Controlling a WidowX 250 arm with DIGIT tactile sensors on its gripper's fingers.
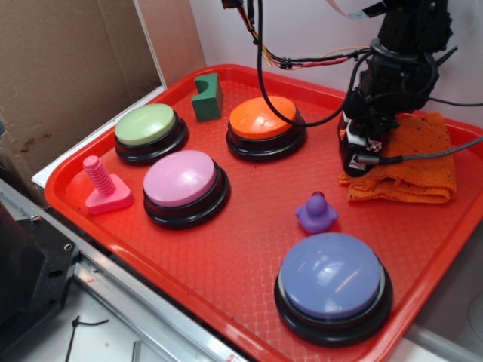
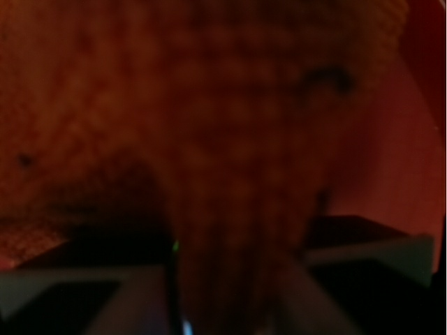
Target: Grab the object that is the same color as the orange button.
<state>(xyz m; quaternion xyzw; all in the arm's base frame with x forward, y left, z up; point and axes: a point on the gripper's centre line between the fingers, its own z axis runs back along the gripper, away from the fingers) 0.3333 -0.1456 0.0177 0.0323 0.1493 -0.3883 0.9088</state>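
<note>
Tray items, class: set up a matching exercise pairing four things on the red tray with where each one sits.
Things:
1. orange button
2. orange cloth
3. purple duck
4. pink bolt

Places:
A. left edge of the tray
B. under the claw
C. right of the green block
D. just behind the purple button

Pairs: 1-C, 2-B, 3-D, 4-A
</note>
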